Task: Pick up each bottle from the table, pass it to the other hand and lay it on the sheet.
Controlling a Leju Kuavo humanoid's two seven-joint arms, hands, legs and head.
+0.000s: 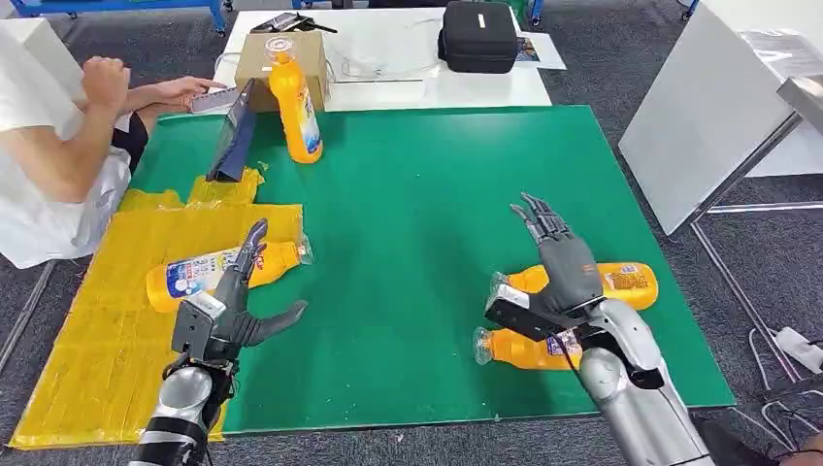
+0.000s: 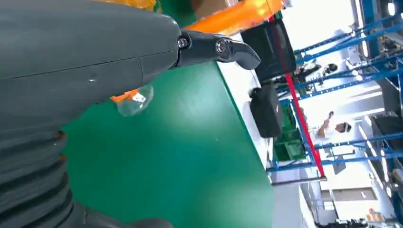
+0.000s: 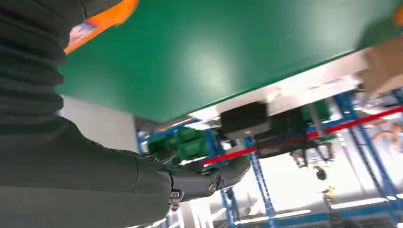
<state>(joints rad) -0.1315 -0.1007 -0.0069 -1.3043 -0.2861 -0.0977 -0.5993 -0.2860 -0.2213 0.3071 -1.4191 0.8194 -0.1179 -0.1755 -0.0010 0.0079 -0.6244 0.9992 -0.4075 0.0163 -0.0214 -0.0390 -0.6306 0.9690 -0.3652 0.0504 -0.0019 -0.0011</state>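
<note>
The left hand (image 1: 238, 306) hangs over the edge of the yellow sheet (image 1: 107, 330) with its fingers spread and nothing in them; it is released, its fingertips above the one bottle on the sheet (image 1: 218, 269). That bottle lies on its side, cap end pointing toward the green mat (image 1: 408, 243), and in the left wrist view its clear cap (image 2: 134, 99) peeks out from behind the index finger. By my reading this is one bottle delivered.

Further back, an upright orange bottle (image 1: 295, 102) stands on the mat's far edge, just in front of a cardboard box (image 1: 281, 60); what the box holds cannot be seen. A black zipped case (image 1: 479, 35) sits closed on the white bench (image 1: 388, 68) behind.

To the right, the right hand (image 1: 563, 267) is also released, fingers stretched out flat, hovering above two more orange bottles lying on the mat: the farther bottle (image 1: 626, 282) and the nearer bottle (image 1: 519, 349), side by side and partly hidden by the wrist. Neither is gripped. So three bottles appear left to do, and the next pick looks likely to come from this pair.

A seated person (image 1: 58, 146) is at the bench's left end, hands near a phone.
</note>
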